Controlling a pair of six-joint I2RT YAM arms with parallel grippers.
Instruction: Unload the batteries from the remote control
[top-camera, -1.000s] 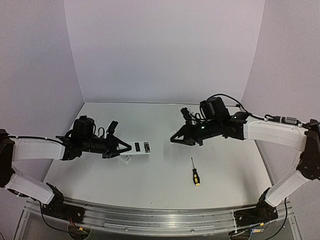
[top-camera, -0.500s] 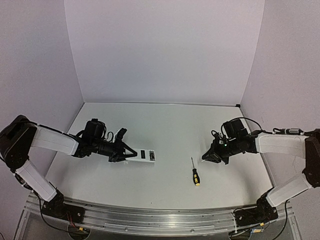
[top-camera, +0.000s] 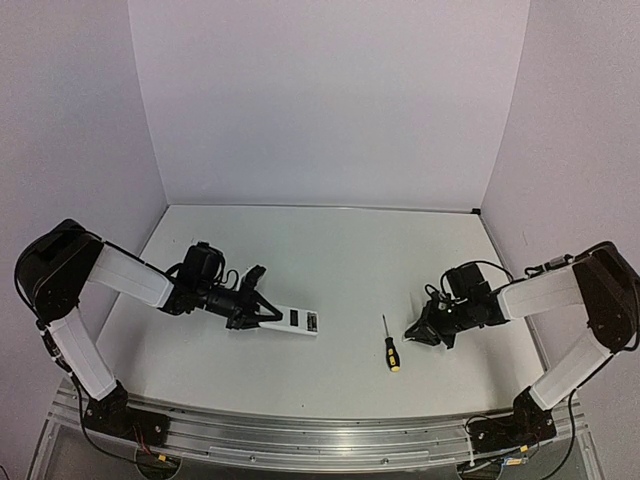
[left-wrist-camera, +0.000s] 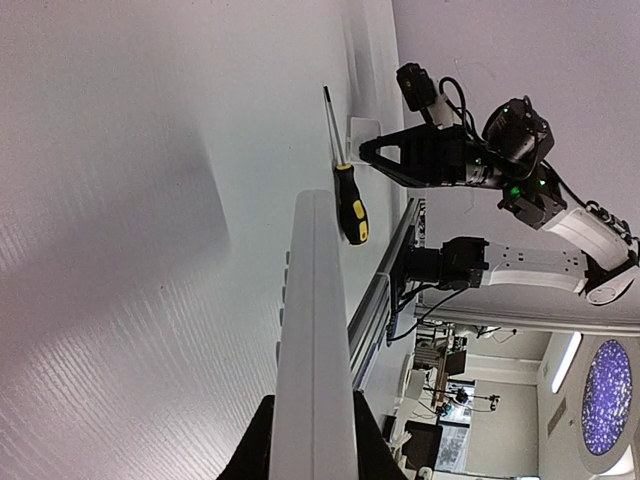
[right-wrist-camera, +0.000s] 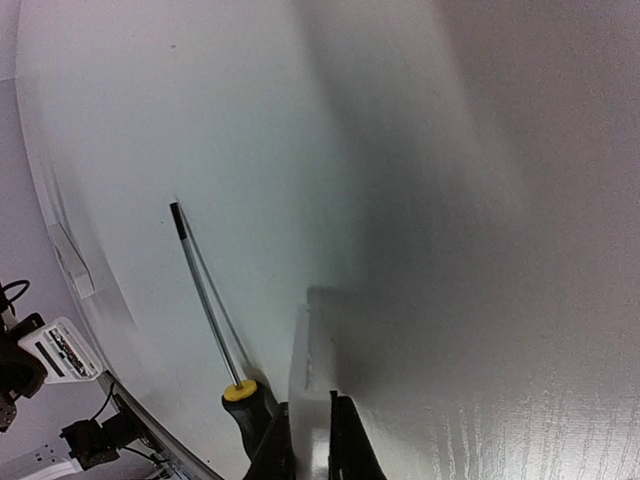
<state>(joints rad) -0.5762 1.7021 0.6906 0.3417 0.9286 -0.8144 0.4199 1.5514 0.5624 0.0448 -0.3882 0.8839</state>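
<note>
The white remote control lies low over the table left of centre, two dark patches on its upper face. My left gripper is shut on its left end. In the left wrist view the remote runs as a long white bar between my fingers, with the gripper at its near end. My right gripper is opening to let go of a small flat white cover piece, down at the table. I cannot make out the batteries as separate things in any view.
A black-and-yellow-handled screwdriver lies on the table just left of my right gripper; it also shows in the right wrist view and the left wrist view. The metal rail runs along the near edge.
My left gripper has carried the remote right and nearer. My right arm has swung right and down to the table beside the screwdriver, now letting go of the cover piece.
</note>
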